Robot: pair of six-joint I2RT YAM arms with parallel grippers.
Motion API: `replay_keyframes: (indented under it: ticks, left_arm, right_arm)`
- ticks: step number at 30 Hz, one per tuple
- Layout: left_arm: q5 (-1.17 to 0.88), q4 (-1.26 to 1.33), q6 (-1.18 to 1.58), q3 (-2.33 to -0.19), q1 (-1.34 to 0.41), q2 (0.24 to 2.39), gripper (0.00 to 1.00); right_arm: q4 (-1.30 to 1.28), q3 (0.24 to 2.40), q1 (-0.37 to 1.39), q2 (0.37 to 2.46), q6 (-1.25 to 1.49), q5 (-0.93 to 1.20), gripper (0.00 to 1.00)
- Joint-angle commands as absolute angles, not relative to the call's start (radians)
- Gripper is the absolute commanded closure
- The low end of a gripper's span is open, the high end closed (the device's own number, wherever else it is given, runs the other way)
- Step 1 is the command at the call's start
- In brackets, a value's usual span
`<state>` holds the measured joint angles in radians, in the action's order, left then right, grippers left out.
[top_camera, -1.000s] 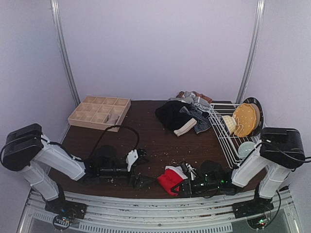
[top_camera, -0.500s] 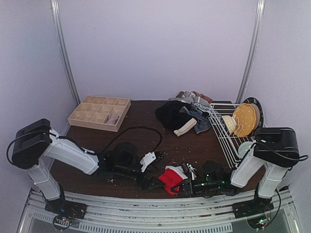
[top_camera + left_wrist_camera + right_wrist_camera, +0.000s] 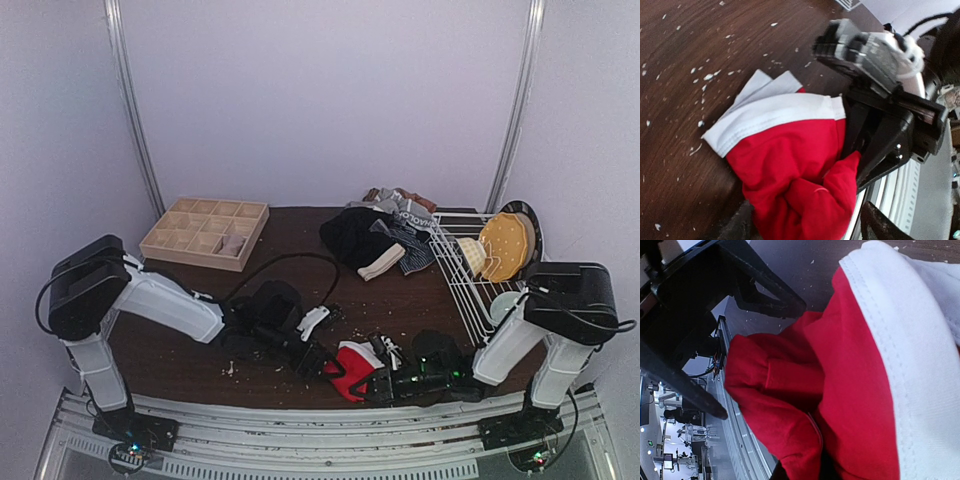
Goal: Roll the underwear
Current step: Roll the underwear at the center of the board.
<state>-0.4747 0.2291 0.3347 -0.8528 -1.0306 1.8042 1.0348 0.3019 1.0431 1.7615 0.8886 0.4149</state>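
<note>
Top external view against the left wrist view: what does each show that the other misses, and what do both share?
Only top external: the wooden grid tray, the white wire rack, a heap of dark cloth briefs. Only left wrist: the separate folded layers of the pale waistband. Both: the red cloth briefs and the right gripper holding them.

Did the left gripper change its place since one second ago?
Yes. The left gripper went right, away from the wooden tray and up to the red underwear.
</note>
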Motion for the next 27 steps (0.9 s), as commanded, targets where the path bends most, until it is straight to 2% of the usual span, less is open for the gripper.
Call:
replay_keyframes:
  ticks: [1,5,7,9,12,14,15,17,20,27]
  left_arm:
    - [-0.564,0.223,0.399,-0.878,-1.004,1.847,0.36]
    - [-0.601,0.241,0.420,-0.872,-1.003,1.870,0.41]
    - [-0.621,0.254,0.428,-0.871,-1.004,1.883,0.46]
    - [-0.635,0.264,0.441,-0.877,-1.003,1.899,0.58]
    - [-0.641,0.256,0.453,-0.893,-1.004,1.915,0.82]
    - [-0.629,0.234,0.460,-0.901,-1.003,1.917,0.97]
    - [-0.621,0.222,0.460,-0.902,-1.003,1.914,1.00]
    - [-0.601,0.201,0.466,-0.901,-1.003,1.907,1.00]
    - [-0.577,0.160,0.477,-0.903,-1.002,1.896,1.00]
    - [-0.573,0.048,0.527,-0.917,-0.992,1.906,1.00]
  right_arm:
    - [0.784,0.297,1.058,1.779,0.861,0.362,1.00]
    - [0.755,0.312,1.062,1.774,0.850,0.357,1.00]
    - [0.743,0.321,1.066,1.774,0.844,0.355,1.00]
    - [0.726,0.330,1.072,1.771,0.839,0.349,1.00]
    - [0.673,0.345,1.079,1.740,0.822,0.333,1.00]
    - [0.626,0.356,1.084,1.697,0.808,0.315,0.94]
    - [0.592,0.363,1.088,1.666,0.795,0.303,0.90]
    - [0.483,0.389,1.099,1.580,0.748,0.270,0.80]
    - [0.310,0.436,1.114,1.461,0.682,0.213,0.71]
    - [-0.121,0.616,1.238,1.256,0.466,-0.062,0.61]
